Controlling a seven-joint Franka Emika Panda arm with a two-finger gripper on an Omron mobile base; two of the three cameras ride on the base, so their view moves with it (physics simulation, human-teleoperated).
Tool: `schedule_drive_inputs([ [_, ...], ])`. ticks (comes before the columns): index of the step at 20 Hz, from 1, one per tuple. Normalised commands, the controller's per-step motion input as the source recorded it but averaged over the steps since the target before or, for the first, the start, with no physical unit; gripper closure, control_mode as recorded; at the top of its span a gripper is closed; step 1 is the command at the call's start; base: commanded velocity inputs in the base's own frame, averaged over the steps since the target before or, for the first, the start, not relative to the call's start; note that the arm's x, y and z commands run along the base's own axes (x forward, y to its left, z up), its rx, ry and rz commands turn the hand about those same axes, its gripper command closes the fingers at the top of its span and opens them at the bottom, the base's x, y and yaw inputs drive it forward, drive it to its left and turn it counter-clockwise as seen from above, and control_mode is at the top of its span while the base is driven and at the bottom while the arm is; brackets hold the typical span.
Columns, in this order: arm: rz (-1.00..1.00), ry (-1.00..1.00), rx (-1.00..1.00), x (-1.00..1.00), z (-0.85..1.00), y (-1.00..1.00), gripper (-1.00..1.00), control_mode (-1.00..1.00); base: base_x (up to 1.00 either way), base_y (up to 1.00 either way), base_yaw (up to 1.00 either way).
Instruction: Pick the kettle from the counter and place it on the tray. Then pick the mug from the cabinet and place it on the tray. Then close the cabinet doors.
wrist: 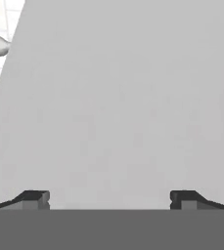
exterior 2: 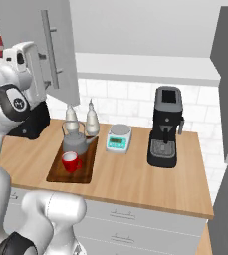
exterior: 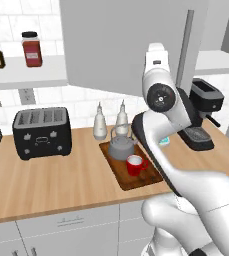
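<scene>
From the left base, the kettle [exterior: 121, 148] and mug [exterior: 134, 164] sat on the tray [exterior: 131, 181], so only the doors remained. The left door [exterior: 121, 45] stood ajar, the hand raised beside it.

From the right base, that door [exterior 2: 38, 45] swung out over the counter [exterior 2: 135, 179]; the push likely needed to be flat and steady, away from the hinge.

From the hand, the gripper [wrist: 109, 197] was spread wide, empty, facing the grey panel [wrist: 128, 97] close up.

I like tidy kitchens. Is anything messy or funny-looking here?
Nothing is spilled or broken. The kettle and red mug stand upright on the tray. The only untidy thing: the cupboard door hangs open over the counter.
</scene>
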Motion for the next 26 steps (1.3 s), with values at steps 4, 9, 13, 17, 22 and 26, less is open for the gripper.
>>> schedule_drive_inputs([
  [4, -0.03, 0.12, 0.00, 0.83, -0.17, -0.62, -1.00, -1.00, 0.00, 0.00, 0.00],
  [9, 0.02, 0.13, 0.02, 0.62, -0.12, -0.55, -1.00, -1.00, 0.00, 0.00, 0.00],
  [13, 0.11, 0.08, 0.04, 0.31, -0.04, -0.33, -1.00, -1.00, 0.00, 0.00, 0.00],
  [17, 0.09, 0.00, 0.00, 0.23, -0.05, -0.23, -1.00, -1.00, 0.00, 0.00, 0.00],
  [22, 0.09, 0.02, 0.00, 0.44, -0.21, -0.13, -1.00, -1.00, 0.00, 0.00, 0.00],
  [26, 0.12, 0.01, 0.00, 0.45, -0.27, -0.03, -1.00, -1.00, 0.00, 0.00, 0.00],
])
